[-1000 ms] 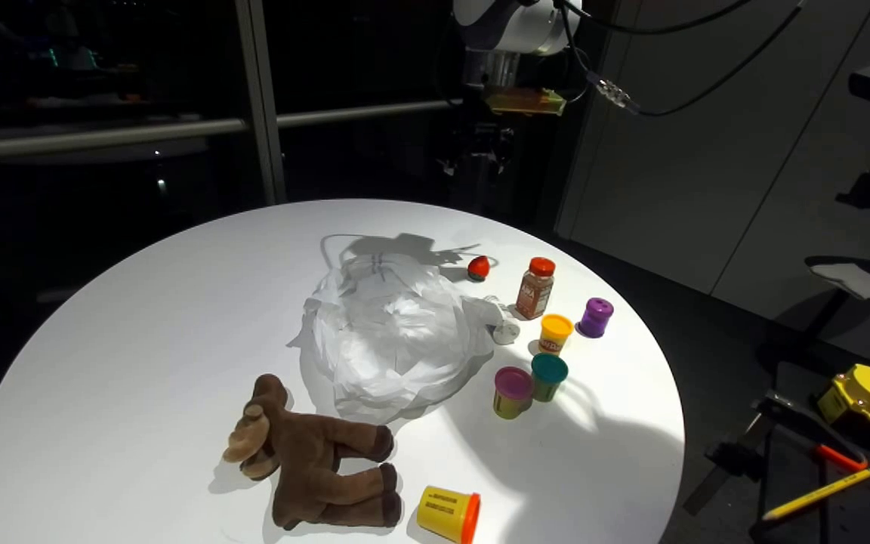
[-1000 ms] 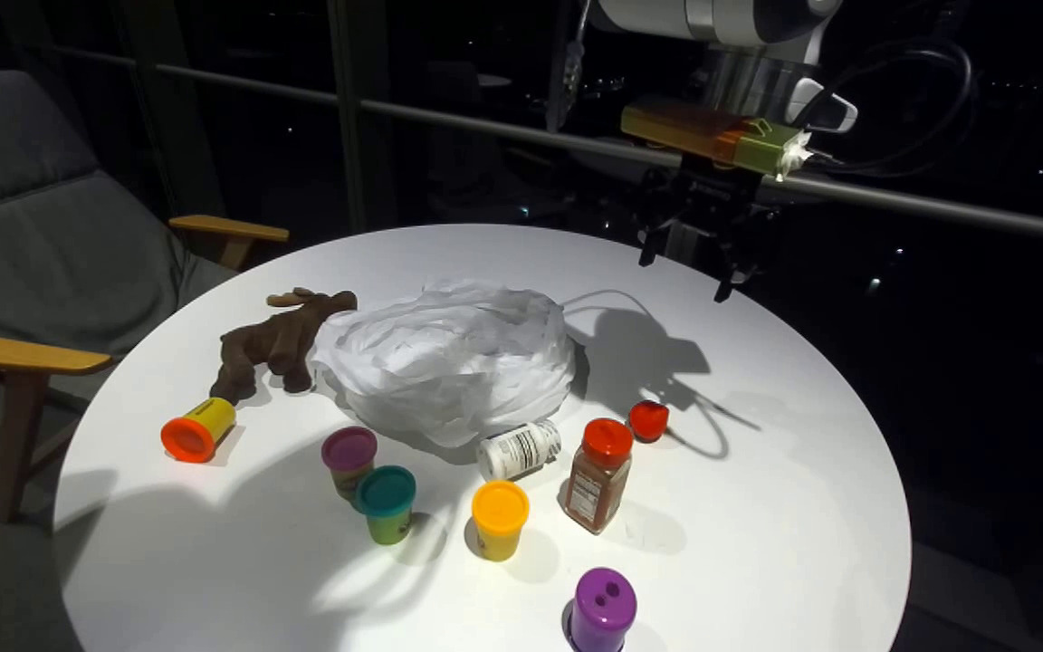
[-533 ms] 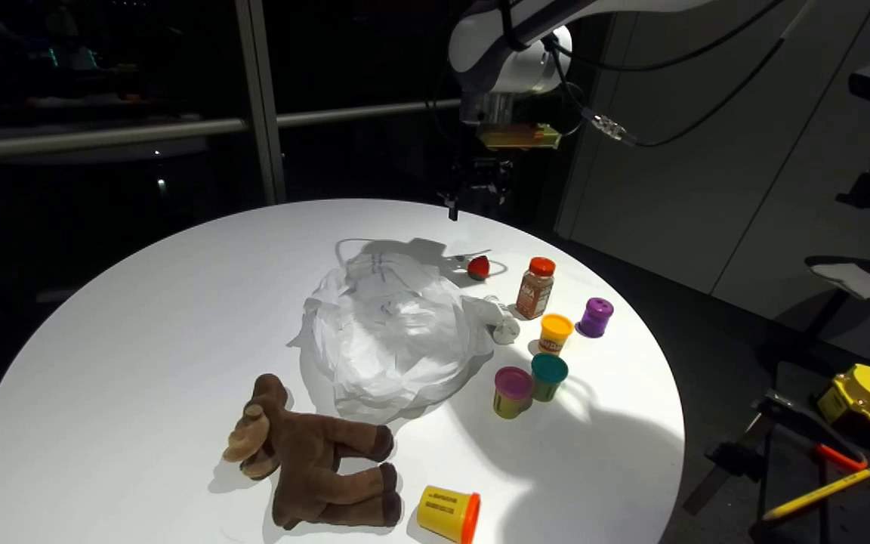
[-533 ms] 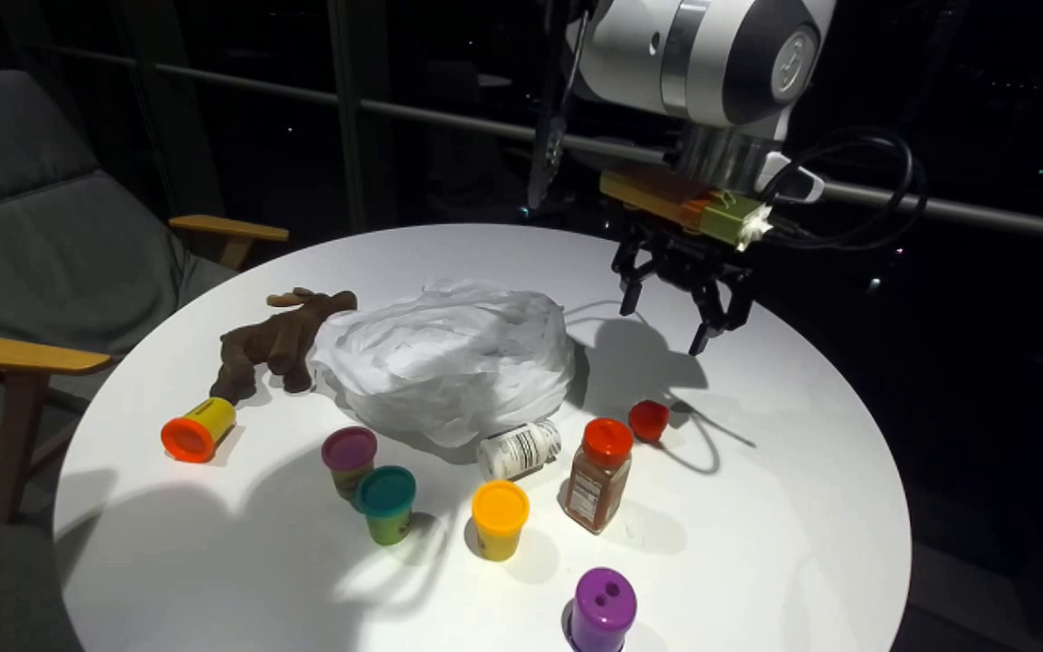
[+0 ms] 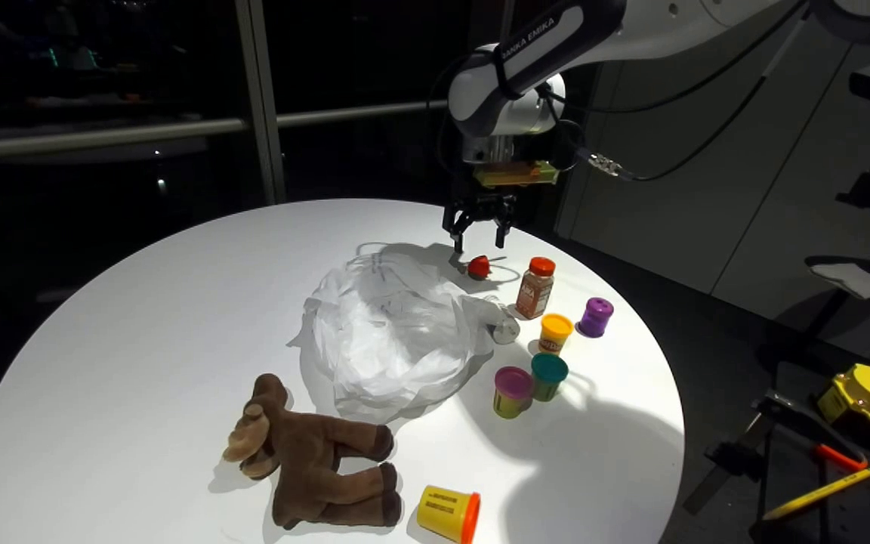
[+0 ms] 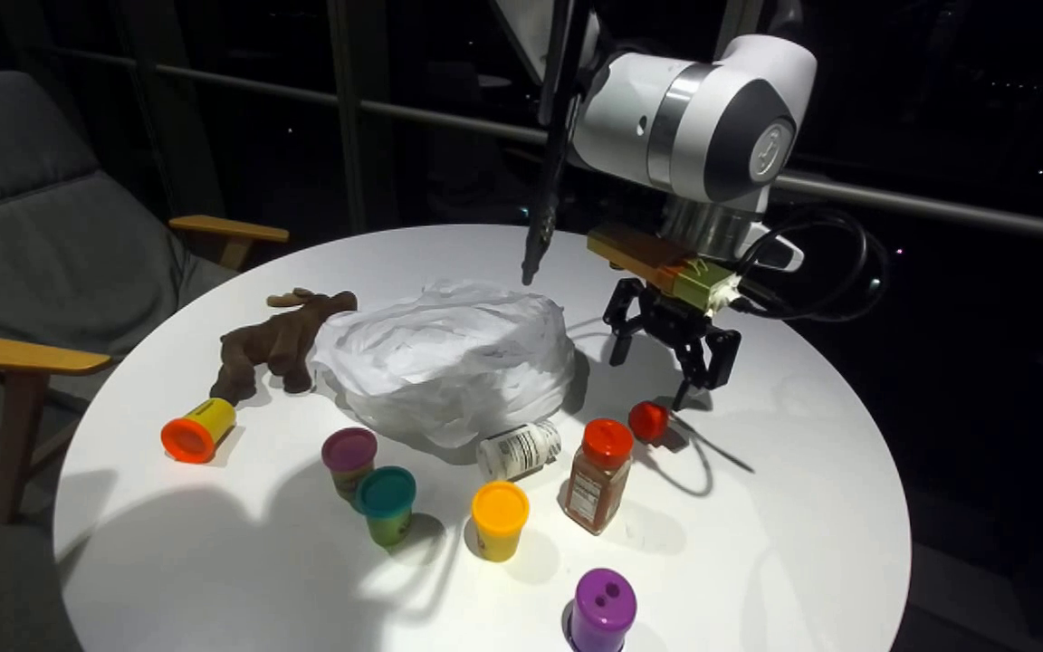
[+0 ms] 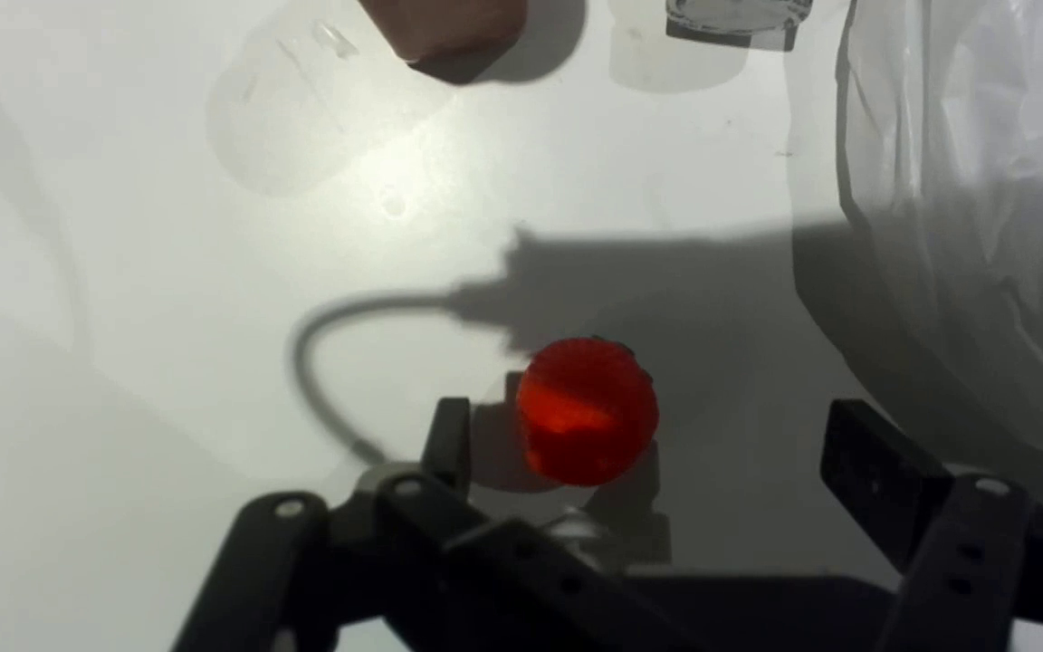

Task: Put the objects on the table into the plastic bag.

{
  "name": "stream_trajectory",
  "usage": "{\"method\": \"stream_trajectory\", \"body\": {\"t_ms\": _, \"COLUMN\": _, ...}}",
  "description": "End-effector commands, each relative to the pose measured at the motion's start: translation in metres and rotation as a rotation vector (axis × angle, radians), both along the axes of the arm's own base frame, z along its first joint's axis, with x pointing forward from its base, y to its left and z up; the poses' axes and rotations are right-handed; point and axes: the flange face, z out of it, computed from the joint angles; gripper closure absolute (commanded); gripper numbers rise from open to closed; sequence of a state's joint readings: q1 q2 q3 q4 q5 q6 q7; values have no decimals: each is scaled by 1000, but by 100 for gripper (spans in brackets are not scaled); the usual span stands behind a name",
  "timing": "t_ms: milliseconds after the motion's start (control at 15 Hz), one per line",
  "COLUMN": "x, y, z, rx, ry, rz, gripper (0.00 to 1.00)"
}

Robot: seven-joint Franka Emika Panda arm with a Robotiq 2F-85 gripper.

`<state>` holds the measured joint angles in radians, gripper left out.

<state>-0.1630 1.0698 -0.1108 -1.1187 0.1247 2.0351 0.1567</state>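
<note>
Tubs (image 6: 387, 507) number four; bottles (image 6: 596, 489), two; canister (image 6: 604, 616), plush toy (image 5: 305, 465), bag (image 5: 397, 332), one each.

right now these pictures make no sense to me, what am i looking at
You're looking at a robot arm. Two pictures watch it from outside; the third, from its wrist, looks down past two black fingers, the part that grasps. They stand apart, holding nothing; a red object shows between them there. Lying on the white table are a bag, a plush toy, a bottle and a yellow tub. Standing are a jar, a purple pot, another yellow tub, a teal-lidded tub and a magenta-lidded tub.
</note>
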Motion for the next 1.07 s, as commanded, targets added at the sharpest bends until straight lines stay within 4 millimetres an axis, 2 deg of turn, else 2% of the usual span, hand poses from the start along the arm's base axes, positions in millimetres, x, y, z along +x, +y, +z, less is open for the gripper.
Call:
{"method": "stream_trajectory", "body": {"t_ms": 0, "x": 10, "y": -14, "z": -9, "rx": 3, "ry": -19, "rz": -48, "gripper": 0}}
{"method": "stream_trajectory", "body": {"t_ms": 267, "x": 13, "y": -23, "z": -18, "rx": 9, "ry": -16, "rz": -48, "gripper": 0}}
{"method": "stream_trajectory", "body": {"t_ms": 867, "x": 11, "y": -22, "z": -28, "rx": 30, "ry": 68, "rz": -33, "gripper": 0}}
{"method": "stream_trajectory", "body": {"t_ms": 933, "x": 11, "y": -23, "z": -28, "rx": 29, "ry": 71, "rz": -28, "gripper": 25}}
{"method": "stream_trajectory", "body": {"t_ms": 1000, "x": 12, "y": -24, "z": -28, "rx": 26, "ry": 68, "rz": -23, "gripper": 26}}
